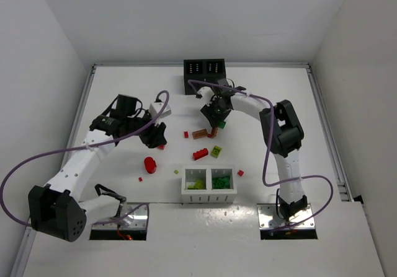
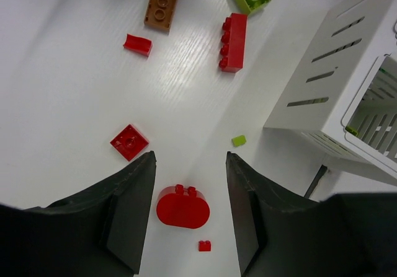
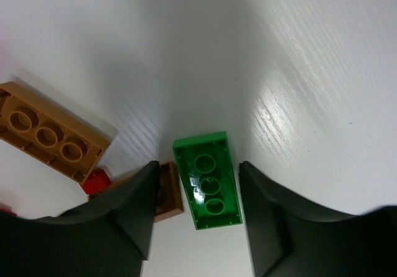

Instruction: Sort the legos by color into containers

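My left gripper (image 1: pixel 156 139) is open, its jaws spread about halfway. A red oval brick (image 2: pixel 182 207) lies on the table below its fingers, untouched; it also shows in the top view (image 1: pixel 150 164). My right gripper (image 1: pixel 216 119) is open (image 3: pixel 197 167) astride an upside-down dark green brick (image 3: pixel 208 180), with a wider gap at the left finger. The white box (image 1: pixel 208 194) holds lime green legos on the left and dark green ones on the right. The black box (image 1: pixel 205 76) stands at the back.
Loose on the table are a red long brick (image 1: pixel 200 154), a lime brick (image 1: pixel 216 151), an orange-brown brick (image 1: pixel 200 134) and small red pieces (image 1: pixel 240 173). A small brown brick (image 3: pixel 166 190) touches my right gripper's left finger. The white box's wall (image 2: pixel 322 85) is right of my left gripper.
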`<action>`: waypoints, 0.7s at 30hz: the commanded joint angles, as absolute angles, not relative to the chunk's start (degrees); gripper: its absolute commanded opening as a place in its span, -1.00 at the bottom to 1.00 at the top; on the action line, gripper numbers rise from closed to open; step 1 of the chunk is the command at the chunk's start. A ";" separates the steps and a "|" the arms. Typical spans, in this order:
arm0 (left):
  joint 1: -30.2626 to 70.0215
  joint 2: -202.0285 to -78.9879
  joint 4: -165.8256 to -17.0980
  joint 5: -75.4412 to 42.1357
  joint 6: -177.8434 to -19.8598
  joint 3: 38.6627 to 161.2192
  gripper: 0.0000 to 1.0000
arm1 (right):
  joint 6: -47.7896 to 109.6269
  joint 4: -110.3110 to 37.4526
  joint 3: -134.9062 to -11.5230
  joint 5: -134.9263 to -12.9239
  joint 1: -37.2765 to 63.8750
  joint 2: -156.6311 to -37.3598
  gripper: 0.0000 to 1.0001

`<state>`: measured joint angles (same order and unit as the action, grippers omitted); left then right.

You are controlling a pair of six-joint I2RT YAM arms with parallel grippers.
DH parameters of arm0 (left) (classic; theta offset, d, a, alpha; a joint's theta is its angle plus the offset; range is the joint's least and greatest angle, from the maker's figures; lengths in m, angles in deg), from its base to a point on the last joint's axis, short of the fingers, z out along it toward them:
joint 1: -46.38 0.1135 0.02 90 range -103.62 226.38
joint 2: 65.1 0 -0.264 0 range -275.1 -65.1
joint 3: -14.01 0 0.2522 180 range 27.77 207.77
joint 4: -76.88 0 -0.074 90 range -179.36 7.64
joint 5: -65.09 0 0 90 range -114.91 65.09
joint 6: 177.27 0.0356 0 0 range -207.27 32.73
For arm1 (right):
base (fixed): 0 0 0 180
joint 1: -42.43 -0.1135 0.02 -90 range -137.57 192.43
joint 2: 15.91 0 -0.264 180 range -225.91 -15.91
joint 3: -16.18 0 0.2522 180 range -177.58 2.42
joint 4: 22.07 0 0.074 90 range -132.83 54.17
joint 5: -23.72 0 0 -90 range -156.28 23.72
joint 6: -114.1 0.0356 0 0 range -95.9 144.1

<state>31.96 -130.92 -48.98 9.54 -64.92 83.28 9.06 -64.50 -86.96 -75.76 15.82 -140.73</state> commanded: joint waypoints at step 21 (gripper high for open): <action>34.78 -131.55 -49.81 10.68 -60.29 82.97 0.10 | 9.16 -67.30 -86.34 -81.94 16.50 -132.97 0.44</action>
